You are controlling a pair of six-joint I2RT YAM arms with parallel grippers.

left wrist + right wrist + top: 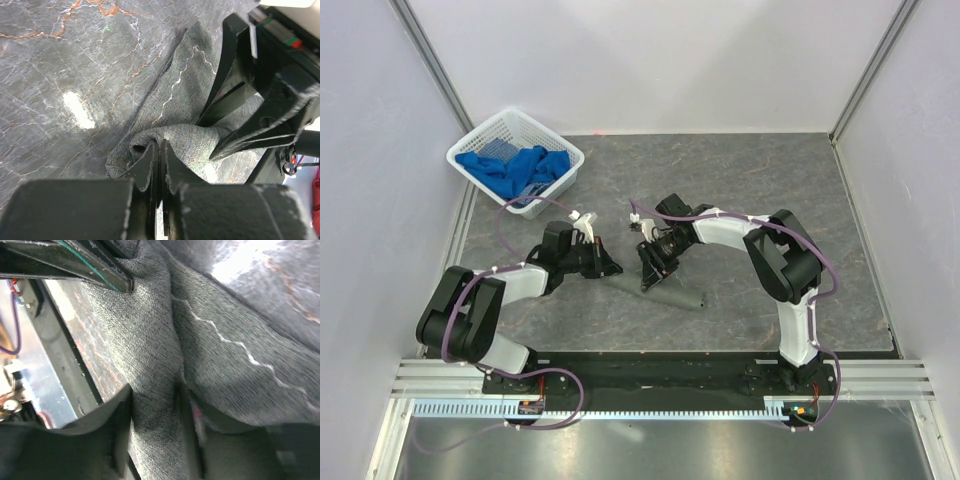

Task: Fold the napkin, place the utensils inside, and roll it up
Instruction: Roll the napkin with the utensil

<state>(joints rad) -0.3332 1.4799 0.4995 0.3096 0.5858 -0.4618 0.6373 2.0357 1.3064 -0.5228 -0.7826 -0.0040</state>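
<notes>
**Napkin rolled, both tools on it.**

We see the napkin [682,297] lying as a narrow grey roll on the counter [770,180], just toward 6 o'clock of the middle, with its long axis running roughly 9 to 3 o'clock. The left tool [612,268] sits at the roll's 9 o'clock end, clenched, its tips meeting at the folded cloth edge. We cannot tell whether any cloth is pinched between them. The right tool [649,279] comes in from 1 o'clock and is releasing the napkin near that same end, with cloth bunched and creased between its fingers [114,432]. A white basket [467,160] of blue cloths [520,168] stands at the counter's 10 o'clock corner, well apart from the roll.
</notes>
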